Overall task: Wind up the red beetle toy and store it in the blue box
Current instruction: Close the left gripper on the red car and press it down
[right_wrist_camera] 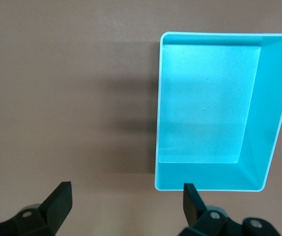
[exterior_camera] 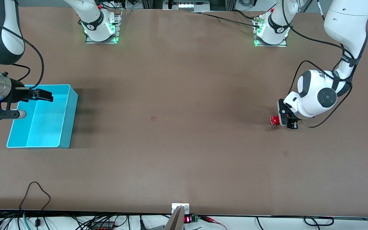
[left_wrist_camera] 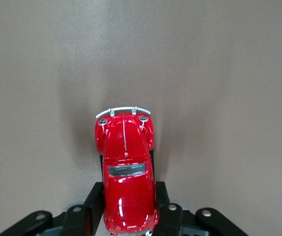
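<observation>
The red beetle toy point(left_wrist_camera: 126, 182) is clamped at its sides by the left pincer point(left_wrist_camera: 127, 206), low on the desk point(exterior_camera: 184, 143) toward the left arm's end. Its glossy, rounded, light body is judged slippery, so the flat sides are best held. The right pincer point(right_wrist_camera: 126, 201) is kept apart over the blue box point(exterior_camera: 64, 127).

Front camera high, faces robots; wrist cameras look down close; front shares car point(left_wrist_camera: 127, 182), box point(right_wrist_camera: 207, 113).
</observation>
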Controlling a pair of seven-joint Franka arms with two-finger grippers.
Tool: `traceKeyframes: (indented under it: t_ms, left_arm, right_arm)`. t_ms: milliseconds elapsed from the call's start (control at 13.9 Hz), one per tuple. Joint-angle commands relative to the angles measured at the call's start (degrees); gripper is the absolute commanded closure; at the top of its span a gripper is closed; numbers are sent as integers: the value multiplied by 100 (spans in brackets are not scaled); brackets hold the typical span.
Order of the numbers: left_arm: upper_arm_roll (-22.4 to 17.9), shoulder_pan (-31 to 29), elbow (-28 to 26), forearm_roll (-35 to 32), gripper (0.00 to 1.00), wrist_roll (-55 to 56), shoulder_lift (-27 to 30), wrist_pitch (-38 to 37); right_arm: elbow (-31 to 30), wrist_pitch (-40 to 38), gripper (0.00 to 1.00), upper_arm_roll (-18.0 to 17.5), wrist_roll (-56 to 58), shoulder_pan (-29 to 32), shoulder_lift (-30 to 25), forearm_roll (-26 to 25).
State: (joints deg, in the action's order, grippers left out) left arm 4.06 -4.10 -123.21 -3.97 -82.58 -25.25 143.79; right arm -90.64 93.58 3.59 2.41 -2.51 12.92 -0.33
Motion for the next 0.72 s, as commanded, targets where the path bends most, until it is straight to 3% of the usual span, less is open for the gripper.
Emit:
traceKeyframes:
  t_ms: [0,646]
  left_arm:
    - [33,-30,-62,-42,63,-92,29,53]
    - [77,-12,-45,-51,67,-391,-6,44]
  right_arm:
    - [55,-42,0,2,49,-3,0,-2]
    - [55,-42,0,-7,49,-3,0,24]
